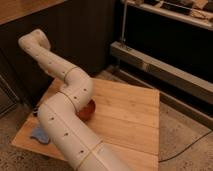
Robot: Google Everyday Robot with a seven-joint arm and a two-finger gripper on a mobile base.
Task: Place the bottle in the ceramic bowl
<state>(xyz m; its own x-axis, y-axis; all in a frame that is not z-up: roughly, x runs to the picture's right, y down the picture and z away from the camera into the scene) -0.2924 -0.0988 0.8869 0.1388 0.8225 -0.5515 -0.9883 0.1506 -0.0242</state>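
Observation:
The ceramic bowl (88, 111) is a red-orange glossy bowl on the wooden board; only its right edge shows past my white arm (70, 95). My arm rises from the bottom of the camera view, bends over the bowl and runs up to a joint at the upper left (34, 42). The gripper is hidden behind the arm, somewhere on the left side of the board. The bottle is hidden from view.
The wooden board (130, 117) lies on a speckled floor. A pale blue thing (39, 134) lies at the board's left front, beside the arm. A grey metal rail (160, 70) and dark shelving stand behind on the right. A thin cable (187, 149) crosses the floor at right.

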